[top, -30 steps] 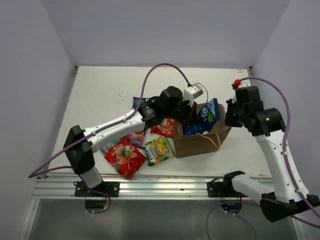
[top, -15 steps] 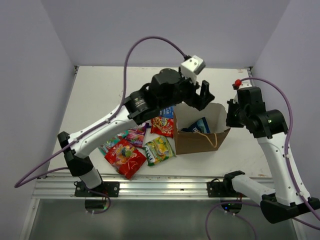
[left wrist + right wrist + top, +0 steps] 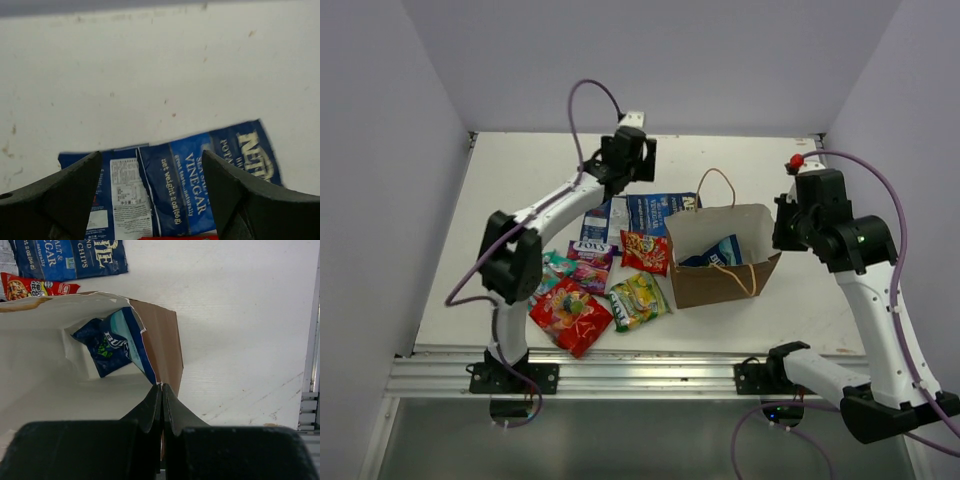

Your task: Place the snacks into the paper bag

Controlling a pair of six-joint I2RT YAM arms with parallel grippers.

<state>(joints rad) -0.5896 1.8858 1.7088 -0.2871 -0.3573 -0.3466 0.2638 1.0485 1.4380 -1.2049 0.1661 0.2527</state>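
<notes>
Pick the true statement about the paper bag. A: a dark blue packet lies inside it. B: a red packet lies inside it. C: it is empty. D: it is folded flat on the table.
A: the right wrist view looks into the open paper bag and shows a dark blue packet inside, with no red one in there.

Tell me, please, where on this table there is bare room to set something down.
Bare table runs along the far edge and far left, and between the paper bag and the right arm. Left of the bag it is crowded with snack packets.
</notes>
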